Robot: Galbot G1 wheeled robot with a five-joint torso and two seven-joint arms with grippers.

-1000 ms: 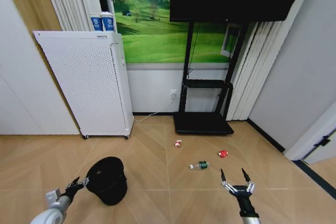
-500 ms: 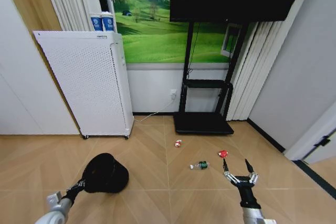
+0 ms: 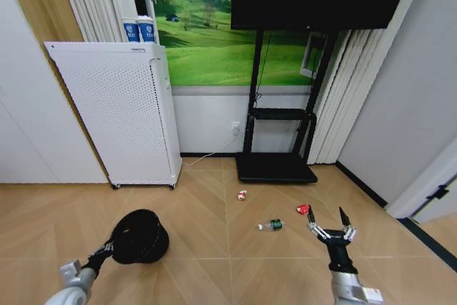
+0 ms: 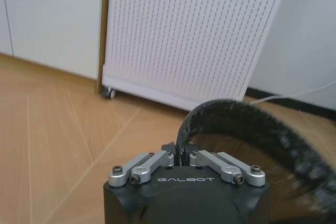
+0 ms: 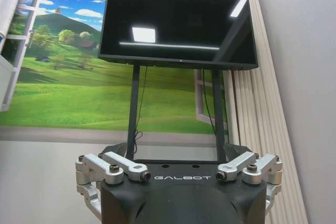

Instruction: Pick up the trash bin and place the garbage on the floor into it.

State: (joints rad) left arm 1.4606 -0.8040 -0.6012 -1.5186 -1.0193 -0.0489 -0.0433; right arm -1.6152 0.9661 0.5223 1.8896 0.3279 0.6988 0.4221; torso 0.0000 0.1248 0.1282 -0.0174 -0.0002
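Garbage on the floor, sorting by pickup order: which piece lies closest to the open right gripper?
The small red lump, just beside the right gripper; the bottle and wrapper lie farther left.

Each gripper, the left gripper (image 4: 181, 157) and the right gripper (image 5: 178, 174), is built from a black block marked GALBOT in white letters. Silver metal links are fixed on top with small dark screws. Black wrists and pale grey arm parts are seen below.
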